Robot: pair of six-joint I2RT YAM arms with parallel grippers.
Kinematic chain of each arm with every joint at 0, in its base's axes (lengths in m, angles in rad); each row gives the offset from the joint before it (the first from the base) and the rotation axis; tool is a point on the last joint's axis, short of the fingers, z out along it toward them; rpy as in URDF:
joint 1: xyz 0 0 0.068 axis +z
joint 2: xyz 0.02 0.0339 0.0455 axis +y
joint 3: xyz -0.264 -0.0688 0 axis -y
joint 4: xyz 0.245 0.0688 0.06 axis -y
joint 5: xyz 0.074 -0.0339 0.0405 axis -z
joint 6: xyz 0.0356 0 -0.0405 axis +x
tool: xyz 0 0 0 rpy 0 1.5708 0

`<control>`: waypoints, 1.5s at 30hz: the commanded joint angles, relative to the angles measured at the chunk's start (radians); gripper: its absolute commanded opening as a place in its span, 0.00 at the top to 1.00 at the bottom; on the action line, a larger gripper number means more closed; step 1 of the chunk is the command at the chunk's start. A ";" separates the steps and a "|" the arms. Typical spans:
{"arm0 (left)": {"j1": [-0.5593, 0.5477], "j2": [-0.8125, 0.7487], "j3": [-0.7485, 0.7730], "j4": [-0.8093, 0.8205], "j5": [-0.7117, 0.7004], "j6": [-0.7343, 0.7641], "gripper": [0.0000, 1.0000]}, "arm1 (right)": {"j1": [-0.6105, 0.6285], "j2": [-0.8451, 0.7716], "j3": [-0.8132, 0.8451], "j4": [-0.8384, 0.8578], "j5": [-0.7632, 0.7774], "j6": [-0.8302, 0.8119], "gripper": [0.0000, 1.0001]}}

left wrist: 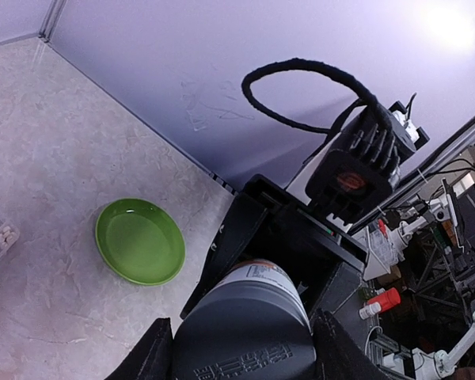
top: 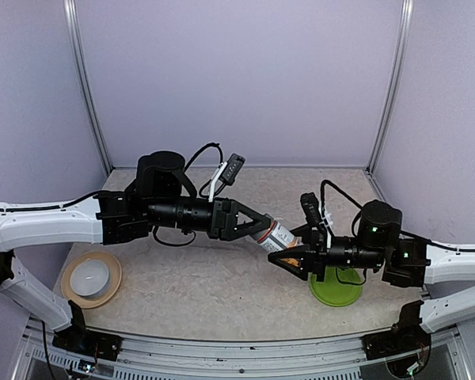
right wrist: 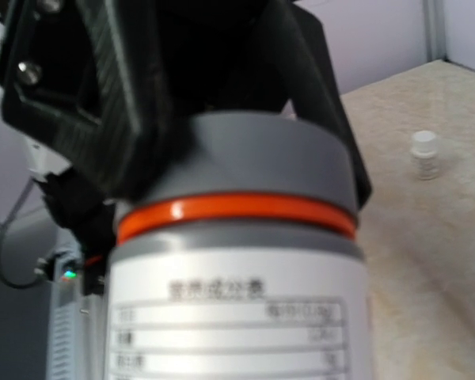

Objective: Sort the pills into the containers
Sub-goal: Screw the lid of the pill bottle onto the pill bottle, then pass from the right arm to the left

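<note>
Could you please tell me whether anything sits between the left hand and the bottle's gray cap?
Nothing visible does. The left hand has its fingers on either side of the gray cap, closed against it, while the right hand holds the bottle by its labelled body in mid-air.

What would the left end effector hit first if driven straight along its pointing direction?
The bottle its jaws grip by the cap; just beyond, the right end effector holding the bottle's other end.
</note>
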 commanded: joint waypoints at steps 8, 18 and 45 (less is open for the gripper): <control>-0.038 -0.043 -0.037 0.140 0.227 0.237 0.73 | -0.063 0.006 -0.055 0.386 -0.352 0.399 1.00; -0.025 -0.018 -0.008 0.089 0.165 0.145 0.44 | -0.065 -0.006 0.000 0.208 -0.279 0.263 1.00; 0.017 0.019 -0.021 0.192 0.230 0.016 0.48 | -0.066 -0.018 -0.007 0.104 -0.187 0.164 1.00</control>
